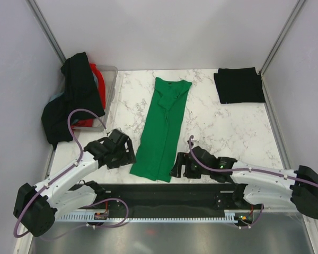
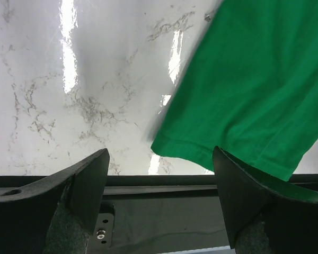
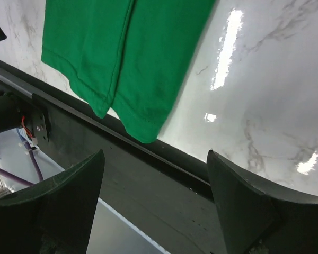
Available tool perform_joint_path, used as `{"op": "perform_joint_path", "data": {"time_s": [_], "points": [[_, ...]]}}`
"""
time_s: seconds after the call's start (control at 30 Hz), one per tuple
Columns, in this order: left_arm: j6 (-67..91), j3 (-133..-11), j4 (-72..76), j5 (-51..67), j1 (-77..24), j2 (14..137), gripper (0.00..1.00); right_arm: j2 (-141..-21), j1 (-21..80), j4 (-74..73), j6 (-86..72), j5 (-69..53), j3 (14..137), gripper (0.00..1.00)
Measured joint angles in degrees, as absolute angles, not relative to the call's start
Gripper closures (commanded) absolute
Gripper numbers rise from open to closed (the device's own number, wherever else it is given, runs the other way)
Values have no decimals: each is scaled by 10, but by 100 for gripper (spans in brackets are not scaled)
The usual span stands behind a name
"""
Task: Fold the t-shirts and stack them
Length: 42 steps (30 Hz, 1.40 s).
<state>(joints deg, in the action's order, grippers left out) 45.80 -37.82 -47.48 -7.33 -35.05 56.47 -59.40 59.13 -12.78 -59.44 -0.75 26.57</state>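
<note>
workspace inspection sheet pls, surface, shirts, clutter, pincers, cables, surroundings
surface: white marbled table, glossy, no spills seen
job's things: green t-shirt folded into a long strip mid-table, hem at the near edge; folded black t-shirt at far right; black shirt and red shirt draped over the tub
clutter: translucent tub at far left
pincers: left pincer and right pincer both open, holding nothing, either side of the green hem
cables: purple cables loop along both arms
surroundings: pale walls on three sides; black rail along the near edge
</note>
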Motion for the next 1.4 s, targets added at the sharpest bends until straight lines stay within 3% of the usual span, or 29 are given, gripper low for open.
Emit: {"op": "perform_joint_path", "data": {"time_s": [0.3, 0.4, 0.5, 0.63, 0.9, 1.0, 1.03, 1.13, 1.4], "points": [[510, -321, -434, -53, -350, 562, 19, -731, 646, -15, -637, 13, 272, 25], [519, -302, -417, -47, -350, 559, 21, -753, 653, 14, -643, 14, 273, 42], [525, -288, -404, -39, -350, 559, 27, -762, 654, 23, -649, 15, 272, 49], [531, -279, -390, -27, -350, 556, 34, -764, 654, 24, -650, 20, 270, 67], [547, -239, -350, 7, -350, 544, 45, -774, 654, 26, -649, 29, 270, 74], [556, -235, -338, 18, -351, 541, 68, -779, 654, 27, -647, 29, 270, 86], [558, -232, -335, 20, -351, 540, 81, -779, 654, 27, -647, 29, 270, 92], [564, -228, -328, 24, -351, 540, 98, -778, 654, 27, -646, 30, 270, 100], [576, -228, -316, 40, -374, 548, 98, -735, 654, -26, -645, 45, 267, 100]]}}
